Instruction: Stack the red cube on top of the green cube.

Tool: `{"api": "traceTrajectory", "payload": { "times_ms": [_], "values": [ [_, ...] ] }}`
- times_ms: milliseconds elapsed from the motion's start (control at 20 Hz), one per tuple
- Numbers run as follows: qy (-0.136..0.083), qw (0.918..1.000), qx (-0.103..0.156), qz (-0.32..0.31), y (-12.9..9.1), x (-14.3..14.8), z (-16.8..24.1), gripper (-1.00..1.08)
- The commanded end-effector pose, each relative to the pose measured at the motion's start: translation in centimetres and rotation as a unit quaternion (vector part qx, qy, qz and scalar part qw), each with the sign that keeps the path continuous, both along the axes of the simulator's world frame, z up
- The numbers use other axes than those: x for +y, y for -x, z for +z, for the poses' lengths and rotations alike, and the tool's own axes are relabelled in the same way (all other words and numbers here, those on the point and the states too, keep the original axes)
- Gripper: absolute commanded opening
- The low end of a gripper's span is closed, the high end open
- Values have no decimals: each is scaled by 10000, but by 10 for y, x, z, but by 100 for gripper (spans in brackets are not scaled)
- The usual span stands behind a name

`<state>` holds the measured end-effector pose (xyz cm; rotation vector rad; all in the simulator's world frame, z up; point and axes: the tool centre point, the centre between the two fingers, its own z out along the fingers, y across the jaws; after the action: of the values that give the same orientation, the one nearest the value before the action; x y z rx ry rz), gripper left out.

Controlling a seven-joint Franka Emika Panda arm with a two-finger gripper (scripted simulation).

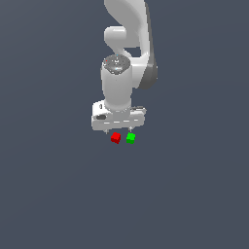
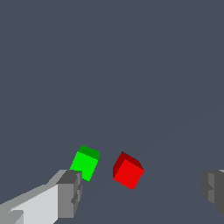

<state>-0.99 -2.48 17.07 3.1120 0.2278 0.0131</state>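
Claw: we see the white gripper (image 1: 118,130) hanging low over the dark floor, its two fingers spread wide apart and released, holding nothing.
Fingers: in the wrist view we make out one grey fingertip (image 2: 70,194) on a white finger body, and the other grey fingertip (image 2: 213,189) far across the picture, with open floor between them.
Red cube: we find the red cube (image 1: 115,138) resting on the floor just below the claw; in the wrist view the red cube (image 2: 127,170) sits in the gap between the two fingertips, nearer the one with the white body, touching neither, and turned so one corner edge faces the camera.
Green cube: we see the green cube (image 1: 130,138) on the floor just beside the red one, on the exterior view's right, with a narrow strip of floor between them; in the wrist view the green cube (image 2: 85,163) appears right next to the white-bodied fingertip, and we cannot tell whether they touch.
Arm: we follow the white Panda arm (image 1: 124,48) rising from the claw up to the top edge of the exterior view.
Floor: we see a plain dark grey-blue floor (image 1: 48,194) all around.
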Motion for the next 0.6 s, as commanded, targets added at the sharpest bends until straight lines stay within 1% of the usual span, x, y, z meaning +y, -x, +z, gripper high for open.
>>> {"api": "traceTrajectory", "payload": {
  "times_ms": [0,250,550],
  "values": [
    [-4,9996,5,282,4,1,-5,100],
    [-13,9956,17,941,12,2,-18,100],
    [-24,9849,30,1728,23,1,-33,100]
  ]
}}
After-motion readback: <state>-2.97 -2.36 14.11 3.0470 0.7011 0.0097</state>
